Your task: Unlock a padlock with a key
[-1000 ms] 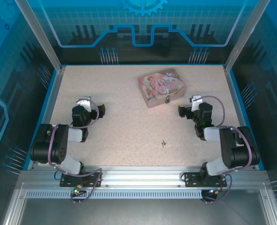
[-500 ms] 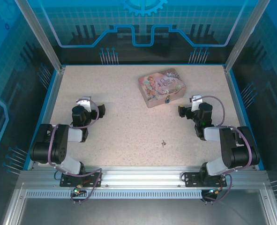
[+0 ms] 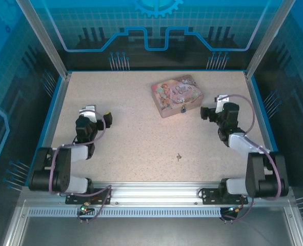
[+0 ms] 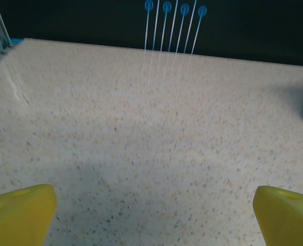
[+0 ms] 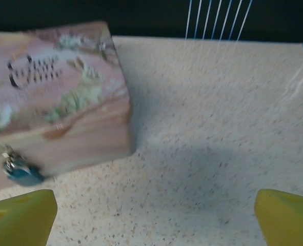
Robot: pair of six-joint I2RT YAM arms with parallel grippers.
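left tool [image 3: 97, 116] hovers over bare bench [image 3: 136, 133], its yellow fingers [image 4: 19, 211] spread wide, holding nothing. the key [image 3: 179, 156] lies flat on the bench, well apart at that tool's four o'clock. at the key's twelve o'clock sits the pink tin [image 3: 176, 93], with the padlock [image 3: 183, 108] on its near face. right tool [image 3: 213, 106], near the padlock's three o'clock, gapes wide and empty.

Speckled beige tabletop [image 3: 141, 128], blue wall panels [image 3: 156, 25] with circuit graphics, aluminium corner posts [image 3: 41, 38], aluminium rail [image 3: 156, 197] at near edge
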